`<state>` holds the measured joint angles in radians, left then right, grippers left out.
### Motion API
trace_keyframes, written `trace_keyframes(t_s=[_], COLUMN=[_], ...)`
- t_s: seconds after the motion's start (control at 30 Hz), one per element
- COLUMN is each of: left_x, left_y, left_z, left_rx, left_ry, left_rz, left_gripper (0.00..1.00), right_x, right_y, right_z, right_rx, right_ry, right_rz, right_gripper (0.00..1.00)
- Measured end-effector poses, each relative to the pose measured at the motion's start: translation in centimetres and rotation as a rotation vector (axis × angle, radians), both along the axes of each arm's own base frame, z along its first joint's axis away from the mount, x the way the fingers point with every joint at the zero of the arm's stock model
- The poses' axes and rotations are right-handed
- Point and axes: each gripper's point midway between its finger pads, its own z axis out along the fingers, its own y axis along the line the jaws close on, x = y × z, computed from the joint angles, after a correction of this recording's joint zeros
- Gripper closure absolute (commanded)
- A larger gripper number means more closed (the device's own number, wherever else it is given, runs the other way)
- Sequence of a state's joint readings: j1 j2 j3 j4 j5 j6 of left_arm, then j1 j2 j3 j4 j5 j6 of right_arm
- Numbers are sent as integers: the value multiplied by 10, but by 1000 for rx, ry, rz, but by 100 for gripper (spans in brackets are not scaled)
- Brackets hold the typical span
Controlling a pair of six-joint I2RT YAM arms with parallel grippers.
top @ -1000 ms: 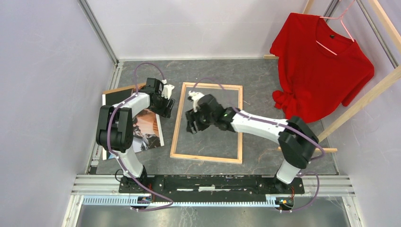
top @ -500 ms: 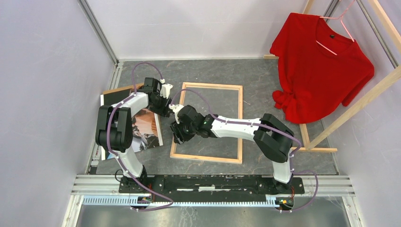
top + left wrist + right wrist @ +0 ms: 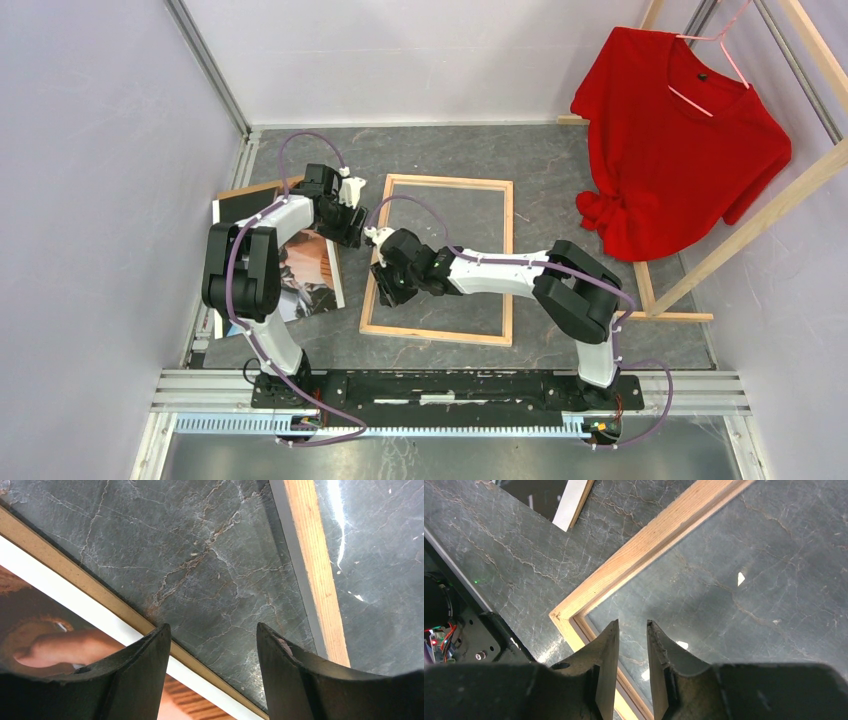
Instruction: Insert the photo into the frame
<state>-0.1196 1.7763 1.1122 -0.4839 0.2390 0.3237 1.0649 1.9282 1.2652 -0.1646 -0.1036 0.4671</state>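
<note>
R gripper (image 3: 632, 623) is hovering w/ jaws only a narrow gap apart, nothing between them, just inside the near-left corner of the frame (image 3: 649, 545), which is lying flat, wood side up, on the table (image 3: 540, 160). L gripper (image 3: 212, 630) is hanging wide open over bare table betw. the frame's left rail & the photo (image 3: 50, 630). The photo is lying face up on a brown board (image 3: 100, 589) just left of the frame.

A dark grey marble-veined tabletop (image 3: 560, 160) is closed in by plain pale lilac walls (image 3: 100, 150). A tall bare-wood clothes rack (image 3: 760, 220) stands at the far right corner, hung with a red T-shirt (image 3: 680, 140). Well apart from the rack, an aluminium rail (image 3: 200, 380) runs along the near edge.
</note>
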Motion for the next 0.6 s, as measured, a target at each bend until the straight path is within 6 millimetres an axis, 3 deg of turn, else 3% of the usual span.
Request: trace_keyframes(t_s=[0.6], left_x=[0], left_y=[-1], left_z=[0], left_rx=[0], left_ry=[0], left_rz=[-3], left_gripper=[30], right_x=[-2], right_y=[-5], right_z=[-21], right_rx=[-32], right_ry=[15], right_rz=[-3], right_gripper=[73])
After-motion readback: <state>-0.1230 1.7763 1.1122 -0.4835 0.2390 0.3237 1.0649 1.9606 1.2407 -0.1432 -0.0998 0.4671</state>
